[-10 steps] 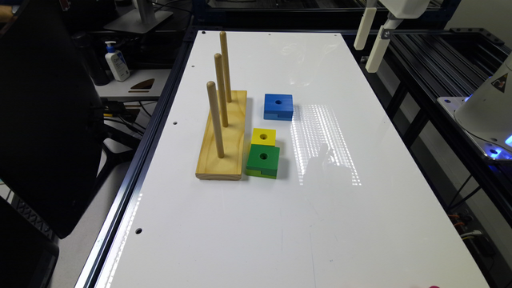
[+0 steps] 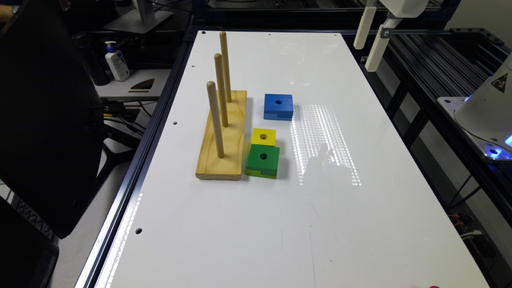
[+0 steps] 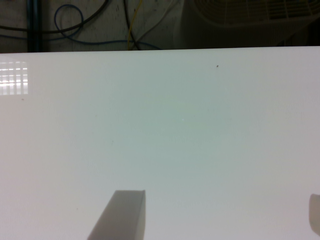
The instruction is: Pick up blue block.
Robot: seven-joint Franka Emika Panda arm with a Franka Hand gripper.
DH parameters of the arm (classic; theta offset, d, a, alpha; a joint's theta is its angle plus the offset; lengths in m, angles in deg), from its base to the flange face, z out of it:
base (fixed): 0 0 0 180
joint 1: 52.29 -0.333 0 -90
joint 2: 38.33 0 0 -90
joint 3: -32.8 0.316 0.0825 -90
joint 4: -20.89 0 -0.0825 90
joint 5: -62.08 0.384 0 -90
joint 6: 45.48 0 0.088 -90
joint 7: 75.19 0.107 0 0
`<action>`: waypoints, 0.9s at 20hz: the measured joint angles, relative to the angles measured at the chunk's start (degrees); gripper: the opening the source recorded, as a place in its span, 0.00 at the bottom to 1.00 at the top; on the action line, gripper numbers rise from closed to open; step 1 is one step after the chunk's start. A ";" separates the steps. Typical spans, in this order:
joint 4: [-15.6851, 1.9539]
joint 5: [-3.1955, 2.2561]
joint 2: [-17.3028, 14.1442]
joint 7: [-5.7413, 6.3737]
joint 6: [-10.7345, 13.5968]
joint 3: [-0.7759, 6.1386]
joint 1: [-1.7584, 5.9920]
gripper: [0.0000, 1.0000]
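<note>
No visible change from half a second ago. White gripper (image 2: 366, 54) parked high over the right side of the glossy white table (image 2: 360, 224), fingers (image 3: 120, 215) wide apart, nothing held. Flat square bright blue wooden block (image 2: 278, 106) untouched, lying flat just right of the wooden three-peg base (image 2: 222, 148). Approach not started; probably left, a little farther, then down.

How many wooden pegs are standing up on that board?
3. The pegs stand in a row along the wooden base: the nearest peg, the middle peg and the farthest peg. None seems hidden.
</note>
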 joint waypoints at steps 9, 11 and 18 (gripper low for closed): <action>-1.04 0.00 -0.10 -0.34 -0.12 0.00 0.52 1.00; -1.24 0.00 -0.11 -0.34 -0.13 0.00 0.52 1.00; -2.67 -0.01 -1.25 -0.92 -0.25 0.00 1.26 1.00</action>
